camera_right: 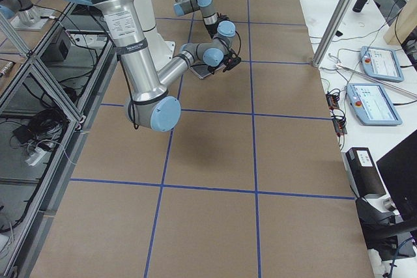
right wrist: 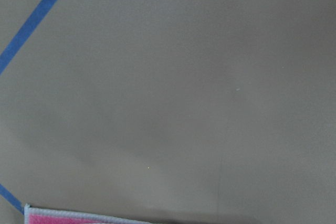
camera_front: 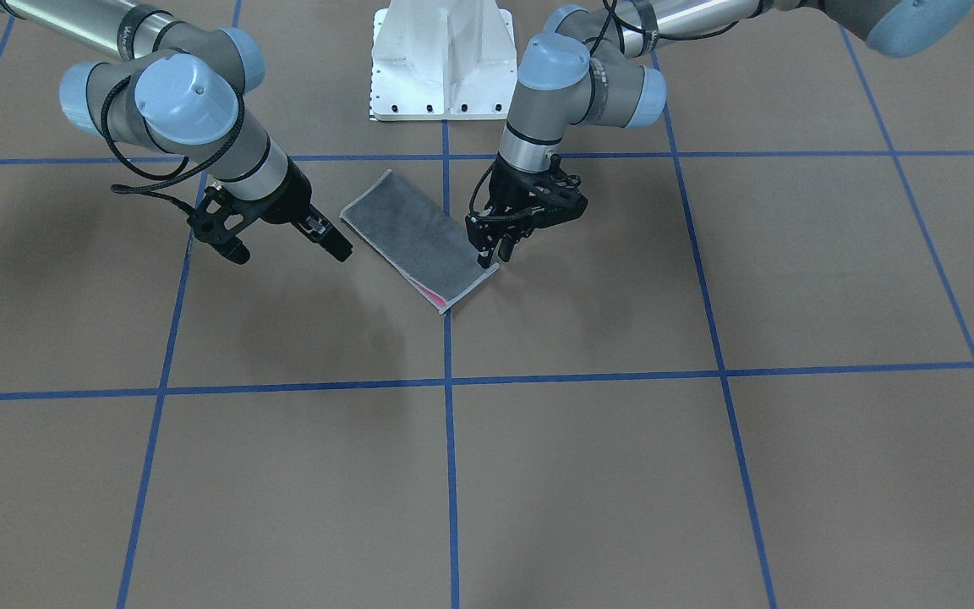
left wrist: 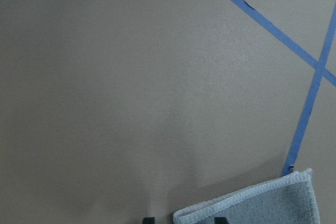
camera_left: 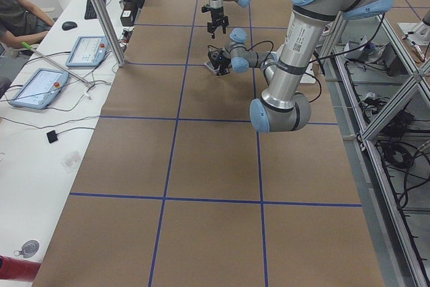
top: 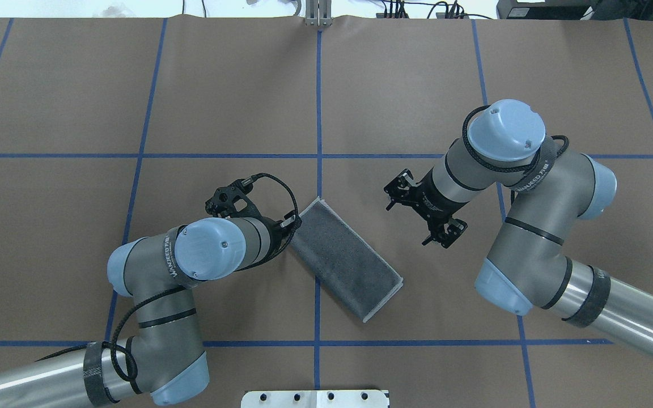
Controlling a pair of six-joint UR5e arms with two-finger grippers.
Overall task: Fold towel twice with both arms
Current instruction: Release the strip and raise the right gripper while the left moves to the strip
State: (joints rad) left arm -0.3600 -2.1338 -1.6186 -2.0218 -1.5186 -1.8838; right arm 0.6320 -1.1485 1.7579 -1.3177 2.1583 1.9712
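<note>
Exterior front-facing view, nearest ground first: the brown tabletop is marked off by blue tape lines. Next comes the towel, folded once into a long strip with the grey face up. It lies flat and diagonal across the lengthwise tape line, between the two hands. A sliver of pink shows at its near short end, under the light hem. The left hand stands over a corner of that near end, pointing down, its fingers parted by a small gap. The left wrist-mounted view shows one fingertip off the cloth and the other over it, with the corner between them. Contact with the cloth cannot be confirmed from these angles. The right hand is beside the towel's far end, tilted, with fingers spread wide and holding nothing. In the overhead exterior view it is apart from the cloth. Farthest back stands the white pedestal base.
</note>
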